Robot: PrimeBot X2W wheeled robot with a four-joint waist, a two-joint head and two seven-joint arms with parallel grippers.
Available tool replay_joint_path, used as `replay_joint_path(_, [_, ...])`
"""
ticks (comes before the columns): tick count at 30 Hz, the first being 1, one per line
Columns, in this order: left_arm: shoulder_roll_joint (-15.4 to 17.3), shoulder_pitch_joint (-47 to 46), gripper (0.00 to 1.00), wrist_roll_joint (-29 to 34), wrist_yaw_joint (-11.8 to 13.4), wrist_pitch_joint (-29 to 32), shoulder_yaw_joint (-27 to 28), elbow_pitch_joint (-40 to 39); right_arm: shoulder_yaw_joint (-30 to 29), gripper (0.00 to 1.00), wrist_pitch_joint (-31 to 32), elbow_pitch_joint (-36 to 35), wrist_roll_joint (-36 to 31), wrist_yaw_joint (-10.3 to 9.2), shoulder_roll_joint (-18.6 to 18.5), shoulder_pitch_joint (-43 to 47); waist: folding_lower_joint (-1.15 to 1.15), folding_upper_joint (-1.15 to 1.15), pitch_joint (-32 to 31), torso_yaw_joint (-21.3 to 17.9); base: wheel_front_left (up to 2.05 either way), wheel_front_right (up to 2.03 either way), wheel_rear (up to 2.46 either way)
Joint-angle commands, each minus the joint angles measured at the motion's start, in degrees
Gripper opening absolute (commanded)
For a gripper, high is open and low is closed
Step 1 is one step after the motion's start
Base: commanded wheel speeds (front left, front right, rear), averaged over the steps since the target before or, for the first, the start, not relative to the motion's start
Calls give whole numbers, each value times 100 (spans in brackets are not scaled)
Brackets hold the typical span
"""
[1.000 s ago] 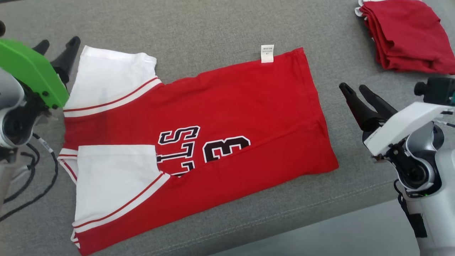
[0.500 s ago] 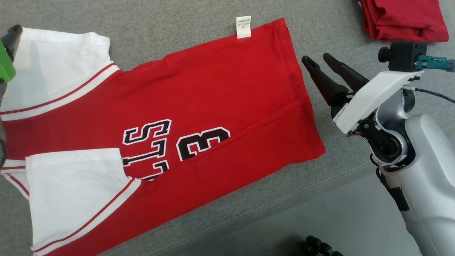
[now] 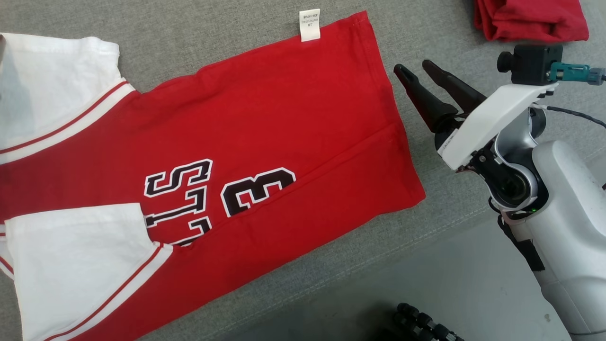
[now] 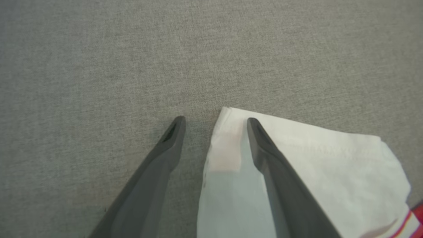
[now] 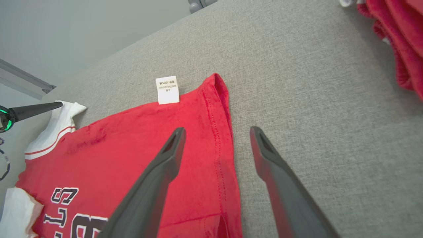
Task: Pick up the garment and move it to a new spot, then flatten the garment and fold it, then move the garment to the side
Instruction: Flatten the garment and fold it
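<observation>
The garment point(image 3: 284, 118) is a red jersey with white sleeves and black lettering, lying flat on the grey cushion point(image 3: 213, 28) with its near side folded in. My right gripper point(image 3: 415, 67) hovers open just right of the hem. In the right wrist view its fingers straddle the red hem edge point(image 5: 221, 132). My left gripper point(image 4: 215, 121) is open over the corner of a white sleeve point(image 4: 314, 165), one finger above the sleeve and one above bare cushion. A white label point(image 3: 309, 24) sticks out at the far edge.
A pile of folded red cloth point(image 3: 530, 19) lies at the far right, also in the right wrist view as the pile point(image 5: 400, 43). The cushion's front edge runs diagonally at the lower right, with pale floor point(image 3: 473, 284) beyond. A black ribbed object point(image 3: 421, 324) sits at the bottom.
The head camera has turned, shifting the whole picture left and up, so the left arm has slid out of it. My right gripper has come closer to the garment's hem, still open.
</observation>
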Motion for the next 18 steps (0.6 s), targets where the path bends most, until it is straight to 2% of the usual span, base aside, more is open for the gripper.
replay_joint_path(1, [0, -17, 82, 8, -76, -13, -31, 23, 42, 100, -64, 35, 65, -1, -44, -90, -1, 0, 7, -5, 0, 0, 0])
replay_joint_path(2, [-9, 0, 72, 2, -82, -18, -41, 27, 62, 100, -77, 50, 89, -1, -51, -110, -1, 0, 13, -7, 0, 0, 0])
replay_joint_path(3, [-31, 33, 49, -35, -152, 38, -78, 44, 96, 100, -102, 77, 111, -1, -72, -160, -1, 0, 23, -11, 0, 0, 0])
replay_joint_path(4, [-31, 33, 49, -35, -152, 38, -78, 44, 96, 100, -102, 77, 111, -1, -72, -160, -1, 0, 23, -11, 0, 0, 0])
replay_joint_path(6, [-43, 37, 40, -45, -174, 55, -86, 51, 120, 100, -114, 107, 127, -1, -84, -213, -1, 0, 32, -14, 0, 0, 0])
replay_joint_path(9, [-45, 16, 4, 14, -198, 11, -126, 66, 161, 100, -113, 179, 144, 0, -77, -337, -1, 0, 43, -16, 0, 0, 0])
replay_joint_path(10, [-52, 12, 0, 25, -197, -8, -129, 83, 182, 100, -107, 219, 125, -1, -75, -395, -1, 0, 43, -15, 0, 0, 0])
replay_joint_path(18, [-322, -131, 0, 108, -316, -526, -119, 109, 324, 100, 23, 878, -152, -1, -132, -999, -1, 0, -49, 261, 0, 0, 0])
